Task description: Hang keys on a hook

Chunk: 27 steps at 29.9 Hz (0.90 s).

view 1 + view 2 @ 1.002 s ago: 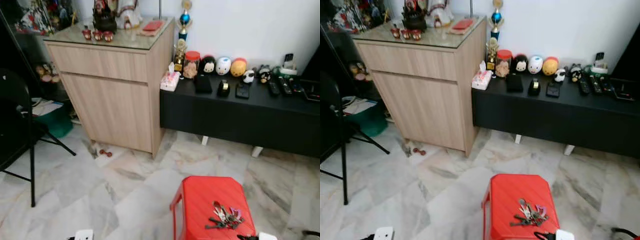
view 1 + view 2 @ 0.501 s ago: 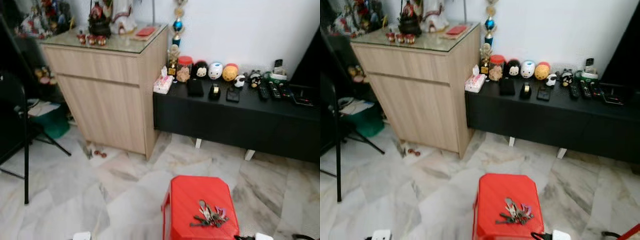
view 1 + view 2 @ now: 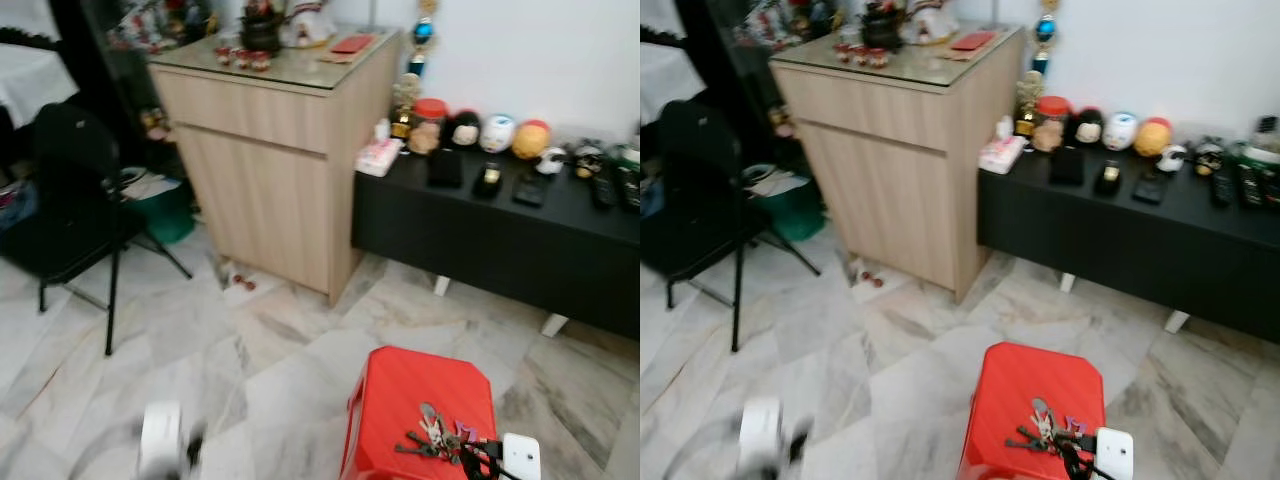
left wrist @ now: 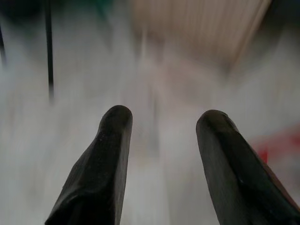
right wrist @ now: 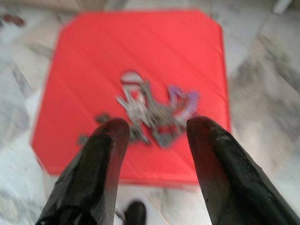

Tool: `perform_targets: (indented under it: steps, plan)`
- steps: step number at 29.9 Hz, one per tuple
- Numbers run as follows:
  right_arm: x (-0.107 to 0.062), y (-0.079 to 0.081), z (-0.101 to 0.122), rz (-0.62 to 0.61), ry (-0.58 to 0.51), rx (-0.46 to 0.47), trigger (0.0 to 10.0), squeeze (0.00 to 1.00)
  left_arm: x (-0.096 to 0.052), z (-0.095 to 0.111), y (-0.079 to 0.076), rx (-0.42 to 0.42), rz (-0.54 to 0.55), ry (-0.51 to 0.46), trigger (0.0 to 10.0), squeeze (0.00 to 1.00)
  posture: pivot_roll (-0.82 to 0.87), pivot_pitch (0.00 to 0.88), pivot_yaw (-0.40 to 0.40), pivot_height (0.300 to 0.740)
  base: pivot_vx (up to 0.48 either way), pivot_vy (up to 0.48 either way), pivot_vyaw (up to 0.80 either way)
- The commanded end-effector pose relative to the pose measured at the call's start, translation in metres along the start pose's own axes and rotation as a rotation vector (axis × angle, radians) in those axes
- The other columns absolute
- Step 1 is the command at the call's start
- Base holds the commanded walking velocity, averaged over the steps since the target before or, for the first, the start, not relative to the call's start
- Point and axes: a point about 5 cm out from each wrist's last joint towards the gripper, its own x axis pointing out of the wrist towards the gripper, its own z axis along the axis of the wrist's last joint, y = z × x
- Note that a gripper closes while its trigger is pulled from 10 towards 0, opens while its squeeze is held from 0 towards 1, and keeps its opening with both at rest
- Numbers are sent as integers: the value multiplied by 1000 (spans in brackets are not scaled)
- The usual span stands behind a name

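We are at the pick-up: our right gripper point(image 5: 152, 129), wide open and empty, hovers above the keys point(image 5: 152, 112) on the stool point(image 5: 93, 56), and must next descend and close.

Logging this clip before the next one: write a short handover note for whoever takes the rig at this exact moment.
Right claw: open, empty, hovering above the bunch of metal keys, nearer the stool's front edge.
Left claw: open, empty, over the marble floor, blurred.
Keys: lying on the red plastic stool, near its front edge, not gripped.
Done: right claw lined up on the keys.
Left: grasp and lift the keys, find a hook, hang them. No hook can be made out from here.
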Motion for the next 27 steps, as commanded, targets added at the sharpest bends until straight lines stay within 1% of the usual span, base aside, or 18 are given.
perform_targets:
  steps: [1, 2, 3, 4, 5, 6, 8, 10, 11, 13, 14, 18, 20, 21, 22, 27]
  plan:
    - [-1, -2, 1, -9, -18, 13, 10000, 0, -2, -1, 2, -6, 1, -16, 10000, 0, 114, 0, -9, 740, 0, 0, 0]
    - [15, 23, 38, 41, -162, -50, 10000, 0, 0, 8, -1, -11, -16, -66, 10000, 0, 120, 0, -13, 740, 0, 0, 0]
    - [18, 32, 51, 59, -210, -68, 10000, 0, 0, 10, -2, -11, -20, -80, 10000, 0, 119, 0, -13, 740, 0, 0, 0]
    - [19, 38, 57, 74, -246, -78, 10000, 0, 0, 12, -3, -21, -22, -99, 10000, 0, 117, 0, -15, 740, 0, 0, 0]
    - [19, 40, 59, 80, -258, -80, 10000, 0, 0, 14, -4, -27, -21, -111, 10000, 0, 117, 0, -16, 740, 0, 0, 0]
    - [19, 43, 63, 77, -297, -84, 10000, 0, 1, 17, -4, -28, -22, -139, 10000, 0, 114, 0, -17, 740, 0, 0, 0]
    - [19, 44, 67, 69, -331, -75, 10000, 0, 1, 23, -4, -27, -26, -176, 10000, 0, 111, 0, -19, 740, 0, 0, 0]
    - [18, 44, 77, 65, -385, -60, 10000, 0, 0, 31, -5, -29, -38, -224, 10000, 0, 114, 0, -23, 740, 0, 0, 0]
    - [18, 44, 77, 65, -385, -60, 10000, 0, 0, 31, -5, -29, -38, -224, 10000, 0, 114, 0, -23, 740, 0, 0, 0]
    - [17, 47, 85, 94, -434, -49, 10000, 0, -1, 35, -7, -12, -53, -251, 10000, 0, 112, 0, -28, 740, 0, 0, 0]
    - [17, 47, 85, 94, -434, -49, 10000, 0, -1, 35, -7, -12, -53, -251, 10000, 0, 112, 0, -28, 740, 0, 0, 0]
    - [14, 48, 89, 104, -457, -90, 10000, 0, -1, 41, -13, -30, -66, -282, 10000, 0, 92, 0, -28, 740, 0, 0, 0]
    - [12, 39, 92, 59, -480, -97, 10000, 0, -4, 35, -17, -32, -74, -267, 10000, 0, 86, 0, -30, 740, 0, 0, 0]
    - [12, 39, 92, 59, -480, -97, 10000, 0, -4, 35, -17, -32, -74, -267, 10000, 0, 86, 0, -30, 740, 0, 0, 0]
    - [11, 35, 93, 42, -490, -99, 10000, 0, -5, 31, -19, -34, -77, -258, 10000, 0, 84, 0, -34, 740, 0, 0, 0]
    - [8, 33, 97, 64, -507, -112, 10000, 0, -10, 29, -22, -35, -84, -262, 10000, 0, 103, 0, -56, 740, 0, 0, 0]
